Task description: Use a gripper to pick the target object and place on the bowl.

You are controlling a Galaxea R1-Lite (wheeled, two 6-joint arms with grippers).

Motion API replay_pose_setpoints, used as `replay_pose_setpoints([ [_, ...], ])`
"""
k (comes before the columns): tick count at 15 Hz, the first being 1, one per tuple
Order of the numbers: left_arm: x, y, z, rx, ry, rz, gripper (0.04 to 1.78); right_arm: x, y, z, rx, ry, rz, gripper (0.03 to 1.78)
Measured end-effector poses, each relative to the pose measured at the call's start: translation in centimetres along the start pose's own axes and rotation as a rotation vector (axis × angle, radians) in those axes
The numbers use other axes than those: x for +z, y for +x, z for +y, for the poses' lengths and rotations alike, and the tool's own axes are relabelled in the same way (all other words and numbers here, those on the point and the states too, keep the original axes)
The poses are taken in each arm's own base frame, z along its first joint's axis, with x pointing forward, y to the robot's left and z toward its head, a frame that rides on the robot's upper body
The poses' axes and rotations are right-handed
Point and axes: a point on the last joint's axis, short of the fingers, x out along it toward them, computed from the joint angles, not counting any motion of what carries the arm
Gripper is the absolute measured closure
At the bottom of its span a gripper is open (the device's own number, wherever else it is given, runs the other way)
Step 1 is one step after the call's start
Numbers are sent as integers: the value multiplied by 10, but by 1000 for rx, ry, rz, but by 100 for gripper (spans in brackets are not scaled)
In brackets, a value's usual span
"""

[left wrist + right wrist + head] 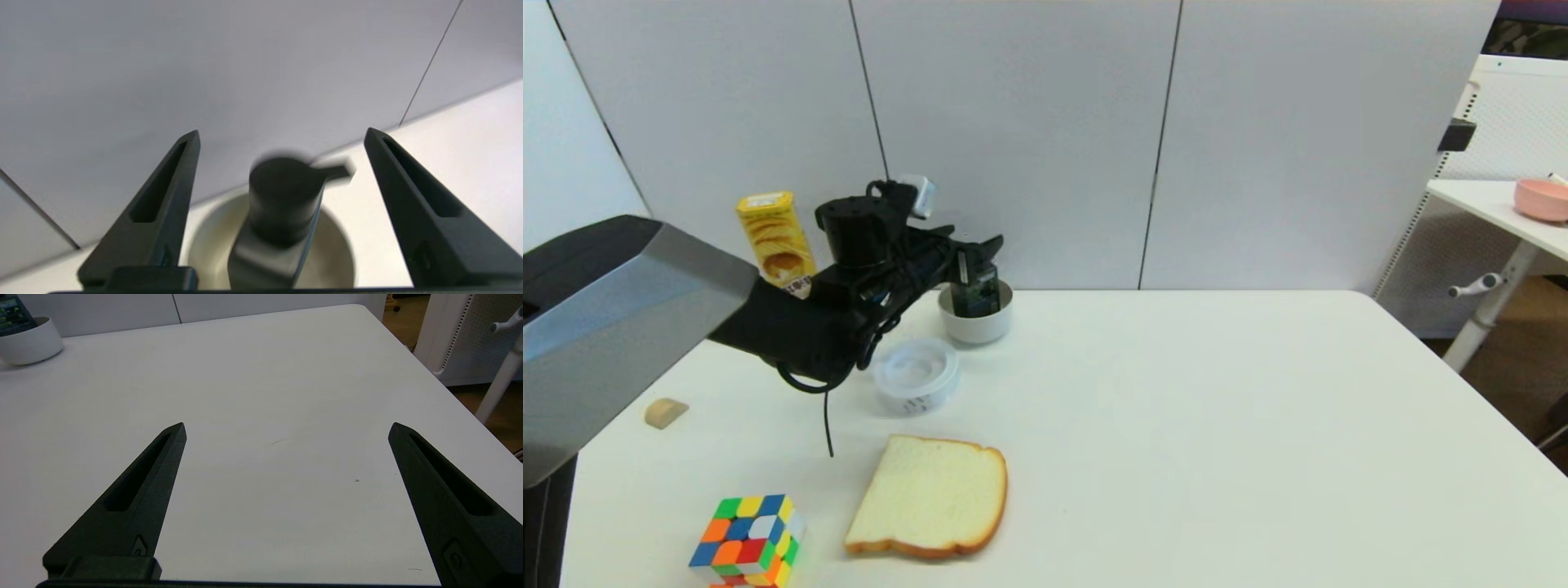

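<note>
One white surface (pixel 1176 408) carries everything. Two claws are seen: the left claw (pixel 281 136) is spread wide around the one pump bottle (pixel 974 292), untouched, standing in the one grey-white bowl (pixel 977 326); the right claw (pixel 287 428) is held open over bare surface.

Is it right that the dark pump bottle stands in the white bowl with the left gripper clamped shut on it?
Not quite. The pump bottle does stand in the bowl, but the left gripper is open; the left wrist view shows its fingers spread clear of the bottle.
</note>
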Motion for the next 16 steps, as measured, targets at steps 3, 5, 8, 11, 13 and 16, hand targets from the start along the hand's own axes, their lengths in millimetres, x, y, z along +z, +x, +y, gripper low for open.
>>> replay_pose_setpoints([
  [3, 33, -14, -2, 3, 7, -40, 29, 0, 0, 0, 0, 0, 0, 10],
  [5, 63, -32, -2, 11, 13, -54, 25, 0, 0, 0, 0, 0, 0, 10],
  [8, 120, -79, 2, 50, 47, -73, 21, 0, 0, 0, 0, 0, 0, 10],
  [11, 174, -149, 9, 129, 87, -92, 18, 0, 0, 0, 0, 0, 0, 10],
  [13, 198, -200, 12, 200, 111, -94, 16, 0, 0, 0, 0, 0, 0, 10],
  [16, 209, -274, -5, 267, 117, -72, 15, 0, 0, 0, 0, 0, 0, 10],
])
